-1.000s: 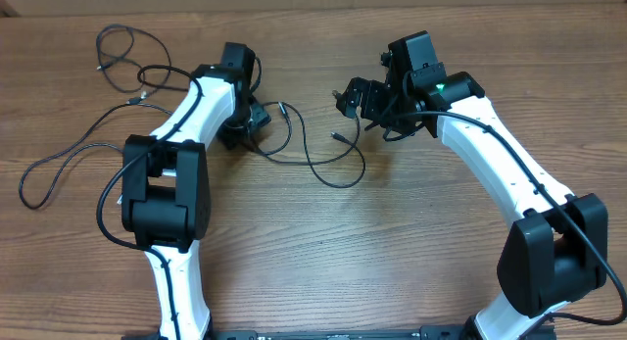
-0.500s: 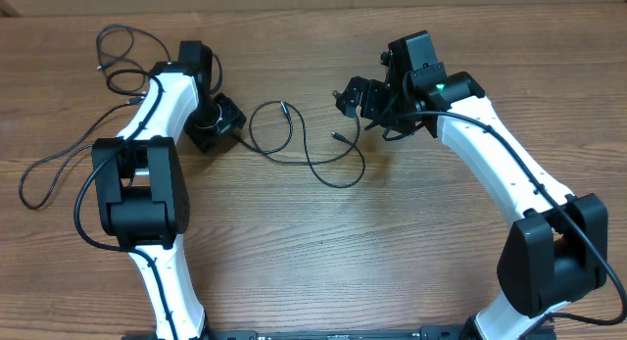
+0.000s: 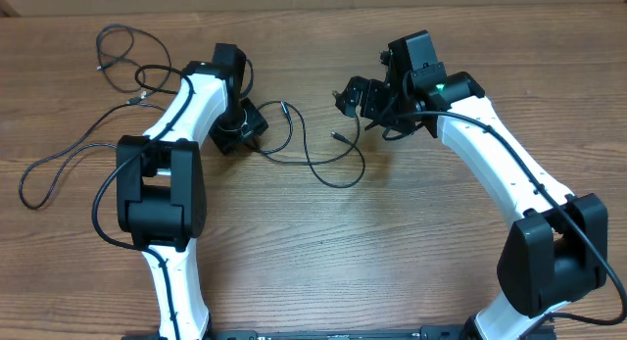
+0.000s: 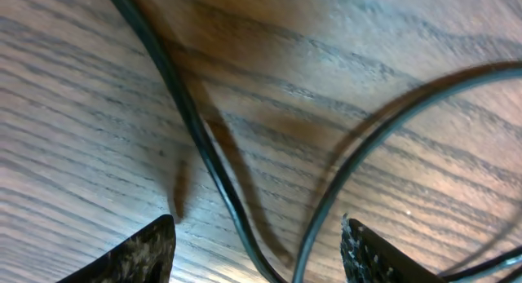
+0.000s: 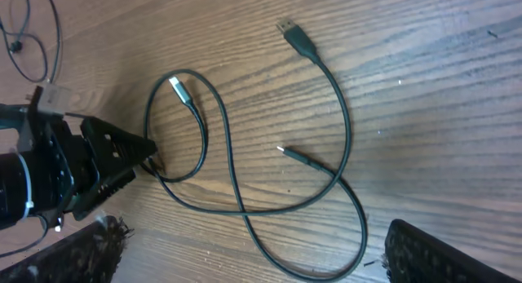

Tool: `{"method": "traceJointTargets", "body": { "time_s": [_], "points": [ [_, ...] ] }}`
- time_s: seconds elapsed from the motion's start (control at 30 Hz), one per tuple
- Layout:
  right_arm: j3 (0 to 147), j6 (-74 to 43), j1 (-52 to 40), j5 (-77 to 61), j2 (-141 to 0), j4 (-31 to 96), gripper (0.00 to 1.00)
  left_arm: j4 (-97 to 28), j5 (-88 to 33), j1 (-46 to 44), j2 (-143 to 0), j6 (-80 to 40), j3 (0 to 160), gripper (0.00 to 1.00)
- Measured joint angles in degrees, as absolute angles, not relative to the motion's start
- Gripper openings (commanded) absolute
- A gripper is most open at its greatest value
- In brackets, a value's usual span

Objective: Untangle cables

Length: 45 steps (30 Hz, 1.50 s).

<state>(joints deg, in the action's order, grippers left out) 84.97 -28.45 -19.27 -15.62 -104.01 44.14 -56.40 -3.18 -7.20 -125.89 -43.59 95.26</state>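
Cables (image 3: 310, 163) crowd far half of table (image 3: 343, 267).

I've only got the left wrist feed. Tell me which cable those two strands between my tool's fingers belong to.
Observer: Overhead, the left tool sits open at the left end of the middle cables, which lie in crossing loops.
Operator: Give me the loose ends.
Observer: The right wrist view shows three plugs lying free; the nearest plug lies close to the left tool.
Operator: Report the right tool.
Observer: The right tool hovers open above those loops, holding nothing.
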Motion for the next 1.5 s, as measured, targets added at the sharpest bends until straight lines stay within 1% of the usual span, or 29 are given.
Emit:
{"method": "traceJointTargets", "body": {
  "time_s": [0.33, 0.5, 0.57, 0.83, 1.13, 1.23, 1.5],
  "points": [
    [84.95, -28.47, -19.27, -15.62, -104.01, 44.56, 1.0, -56.34, -2.92, -2.94, -125.89, -44.64, 95.24, 0.65],
    [84.97, -28.47, -19.27, -15.62, -104.01, 44.16, 1.0, -56.36, -2.96, -2.63, -125.89, -44.64, 95.24, 0.66],
    [84.95, -28.45, -19.27, -15.59, -104.01, 44.16, 1.0, -56.21, -3.03, -2.63, -125.89, -44.64, 95.24, 0.64],
    [84.95, -28.45, -19.27, -15.59, -104.01, 44.6, 1.0, -52.88, -10.39, -2.09, -125.89, -40.27, 95.18, 0.64],
    [84.95, -28.47, -19.27, -15.64, -104.01, 43.75, 1.0, -55.81, -11.77, 4.86, -125.89, -39.83, 95.18, 0.61],
    [84.97, -28.45, -19.27, -15.62, -104.01, 43.13, 1.0, -55.94, -11.49, 4.47, -125.89, -39.86, 95.18, 0.61],
    [84.95, -28.45, -19.27, -15.59, -104.01, 43.44, 1.0, -55.99, -9.67, -0.86, -126.65, -40.49, 95.24, 0.61]
  ]
}}
